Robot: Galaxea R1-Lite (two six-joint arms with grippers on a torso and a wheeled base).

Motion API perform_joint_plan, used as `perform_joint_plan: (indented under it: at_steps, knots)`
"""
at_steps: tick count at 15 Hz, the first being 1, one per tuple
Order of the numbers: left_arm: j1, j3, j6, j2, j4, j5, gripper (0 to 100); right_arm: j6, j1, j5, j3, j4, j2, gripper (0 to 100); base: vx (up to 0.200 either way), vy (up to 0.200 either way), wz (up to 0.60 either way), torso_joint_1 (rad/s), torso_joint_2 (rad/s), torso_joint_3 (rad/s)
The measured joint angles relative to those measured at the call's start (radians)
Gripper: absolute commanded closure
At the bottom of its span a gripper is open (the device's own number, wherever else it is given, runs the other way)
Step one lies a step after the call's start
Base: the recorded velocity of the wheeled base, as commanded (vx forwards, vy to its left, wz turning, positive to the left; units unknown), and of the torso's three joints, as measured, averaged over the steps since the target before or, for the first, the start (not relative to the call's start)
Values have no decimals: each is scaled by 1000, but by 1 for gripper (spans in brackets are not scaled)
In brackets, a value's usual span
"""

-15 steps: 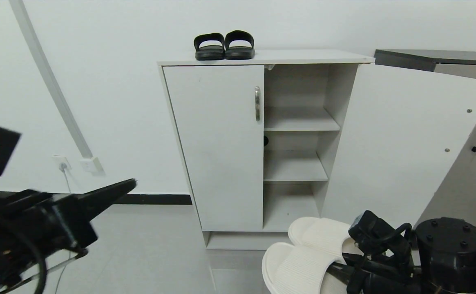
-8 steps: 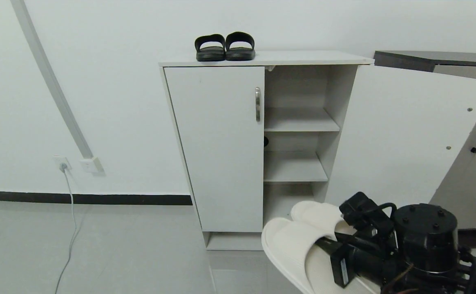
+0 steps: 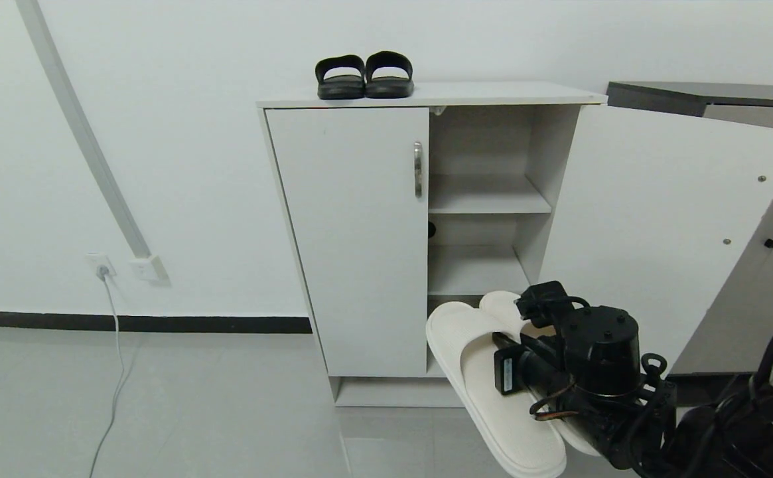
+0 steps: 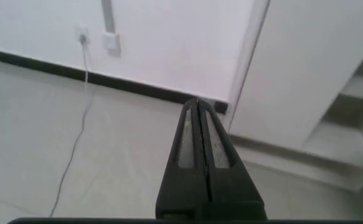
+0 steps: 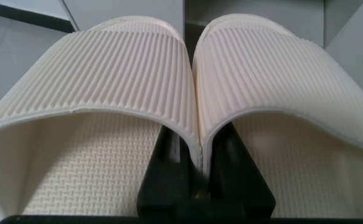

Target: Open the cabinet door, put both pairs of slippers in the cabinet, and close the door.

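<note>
- Right hand [image 3: 512,352]: moves from bottom edge of head view, advances toward cabinet [image 3: 353,239].
- White slippers [image 3: 486,372], clamped in right hand: carried forward; toes, earlier low before cabinet base, now at open bottom compartment, just under lower shelf [image 3: 472,269].
- Left hand [image 4: 198,155]: drops from raised position at left; now low over floor, fingers pressed together.

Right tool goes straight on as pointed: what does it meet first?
Likely the cabinet's open bottom compartment: the right tool, shut on the white slippers, points into it. The closed left door's edge is close beside that line; depth unclear.
</note>
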Motion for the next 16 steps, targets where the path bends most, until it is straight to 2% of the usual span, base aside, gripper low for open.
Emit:
perform_joint_plan:
  at_steps: [1,2,3,4,5,7,10,12,14,16]
  knots:
    - [2,20,27,-25,-12,-29,100,0,-2,-1,-3,-1,11,100,0,0,0,0,0,0]
    - [-4,30,65,-47,-25,-107,100,0,-2,-1,-3,-3,18,100,0,0,0,0,0,0]
    - [-9,42,89,-66,-46,-214,100,0,-3,-2,-3,-3,25,100,0,0,0,0,0,0]
    - [-12,53,107,-76,-49,-285,100,-1,-3,-2,-3,-4,30,100,0,0,0,0,0,0]
    - [-14,61,117,-83,-22,-301,100,-1,-3,-2,-3,-4,34,100,0,0,0,0,0,0]
    - [-16,68,122,-92,-40,-309,100,-2,-3,-3,-10,-3,39,100,0,0,0,0,0,0]
    - [-16,70,88,-97,-41,-306,100,-6,-4,-4,-39,-5,51,100,0,0,0,0,0,0]
    - [-16,70,81,-98,-41,-304,100,-19,-8,-14,-87,-5,67,100,0,0,0,0,0,0]
    - [-16,70,80,-99,-40,-304,100,-46,-3,-71,-152,-2,97,100,0,0,0,0,0,0]
    - [-16,70,79,-99,-40,-303,100,-52,14,-221,-236,-1,161,100,0,0,0,0,0,0]
